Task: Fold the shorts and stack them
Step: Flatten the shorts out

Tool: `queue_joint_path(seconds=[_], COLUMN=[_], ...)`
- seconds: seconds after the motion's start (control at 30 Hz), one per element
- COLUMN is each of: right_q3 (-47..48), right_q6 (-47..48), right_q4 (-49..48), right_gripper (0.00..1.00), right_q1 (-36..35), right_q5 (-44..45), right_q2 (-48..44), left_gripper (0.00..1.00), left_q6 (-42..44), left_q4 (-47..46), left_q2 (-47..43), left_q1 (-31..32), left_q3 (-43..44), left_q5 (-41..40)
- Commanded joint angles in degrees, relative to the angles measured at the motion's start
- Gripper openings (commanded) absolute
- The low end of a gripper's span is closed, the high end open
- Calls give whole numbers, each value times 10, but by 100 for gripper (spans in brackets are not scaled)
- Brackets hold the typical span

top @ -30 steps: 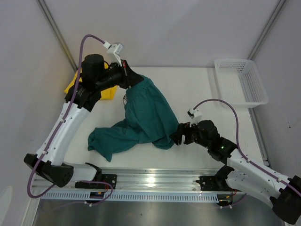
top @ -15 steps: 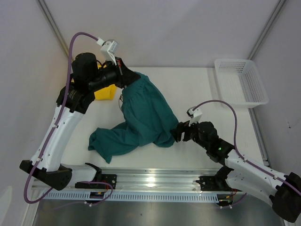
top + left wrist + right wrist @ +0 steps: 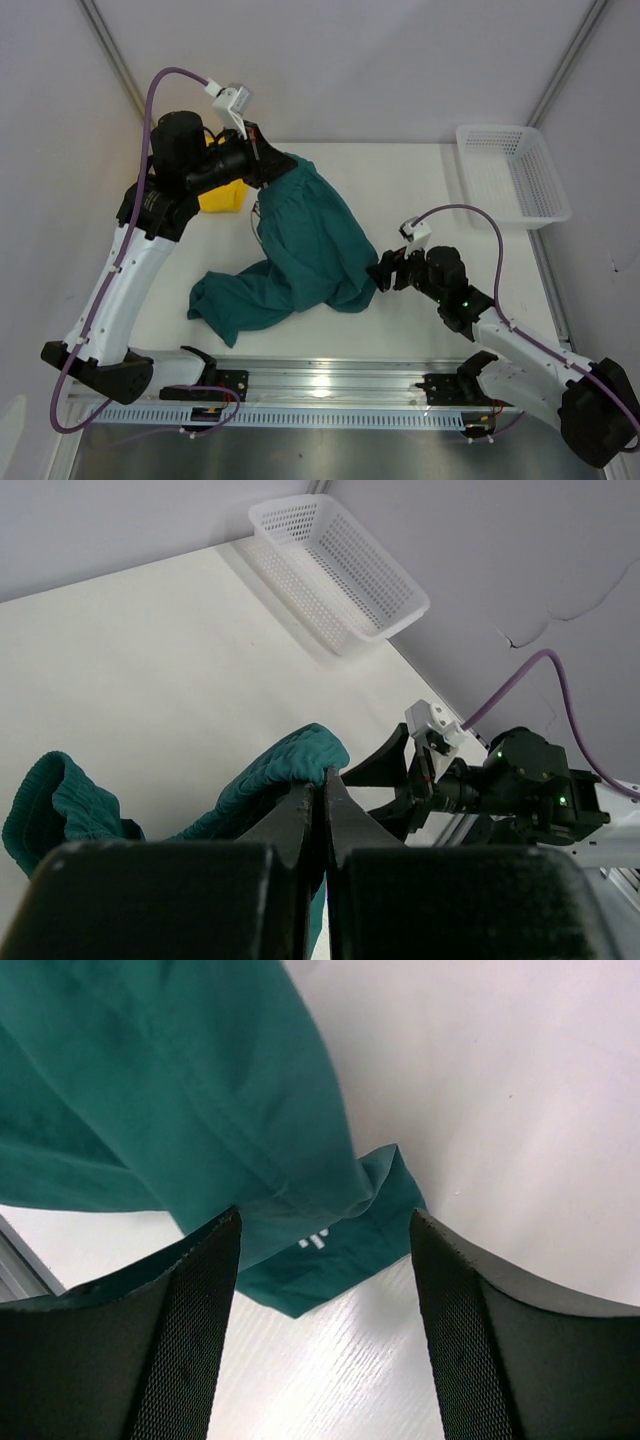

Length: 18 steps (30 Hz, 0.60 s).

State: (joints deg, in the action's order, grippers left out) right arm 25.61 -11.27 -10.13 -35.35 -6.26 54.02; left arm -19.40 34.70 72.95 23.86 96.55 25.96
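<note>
right tool forward; shorts logo wrist-only

No text, brand or number can be read. The only sign is a small white mark on the teal shorts, near a hem corner in the right wrist view. It shows as a few short strokes, too small and blurred to tell whether they are letters or a logo.
</note>
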Motion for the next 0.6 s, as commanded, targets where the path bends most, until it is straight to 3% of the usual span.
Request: queue_joint_path(seconds=[0.0, 0.17, 0.3, 0.43, 0.57], right_q3=[10, -14, -75, -125, -126], right_q6=[19, -11, -102, -194, -228], right_q4=[-59, -99, -155, -181, -142], right_gripper=[70, 69, 67, 65, 59], right_q1=[32, 73, 122, 153, 172], right_q5=[-91, -180, -240, -257, -243], right_q2=[16, 18, -22, -61, -46], left_gripper=[0, 0, 0, 0, 0], left_q6=[10, 10, 11, 12, 12], left_q4=[-18, -14, -12, -11, -9], left_q2=[-10, -8, -11, -13, -14], left_q1=[-3, -3, -3, -3, -3], left_q3=[30, 31, 25, 21, 27], left_q5=[17, 14, 11, 7, 2])
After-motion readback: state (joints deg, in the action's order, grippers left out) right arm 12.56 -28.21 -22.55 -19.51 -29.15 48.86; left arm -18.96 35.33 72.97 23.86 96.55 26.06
